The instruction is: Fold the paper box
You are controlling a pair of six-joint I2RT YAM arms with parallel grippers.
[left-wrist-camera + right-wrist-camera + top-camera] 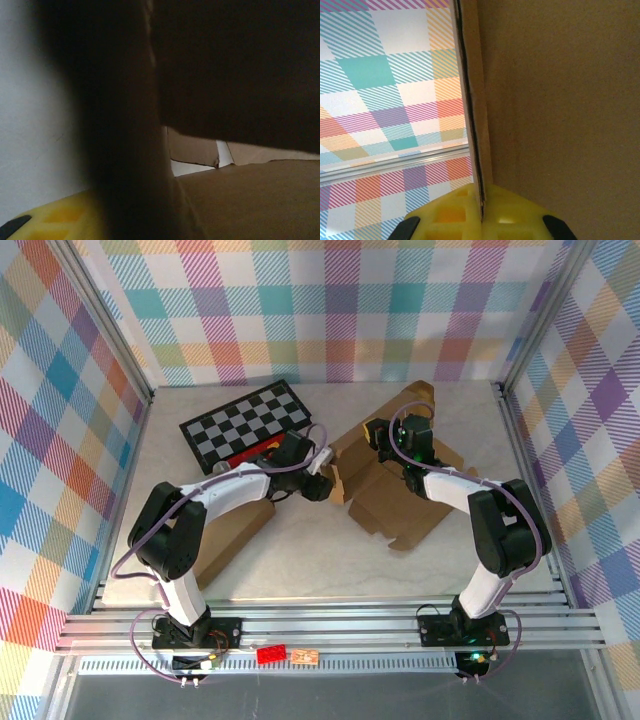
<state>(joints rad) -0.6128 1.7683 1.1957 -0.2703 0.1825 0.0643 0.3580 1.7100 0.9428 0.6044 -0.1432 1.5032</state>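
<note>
Yellow pads [445, 219] of the right hand [481, 217] pinch a raised flap of the paper box [395, 505], lying half-flat at mid-worktop [300, 550], while the left hand [325, 487] noses at its left wall, grip impossible to tell; side-folding seems underway, next needing that wall pushed upright.

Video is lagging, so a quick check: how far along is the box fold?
Early. On the box, the far panel looks lifted, pinched by the right fingers. The left fingers are against its left flap, grip unclear. The near panels lie flat, unfolded.
</note>
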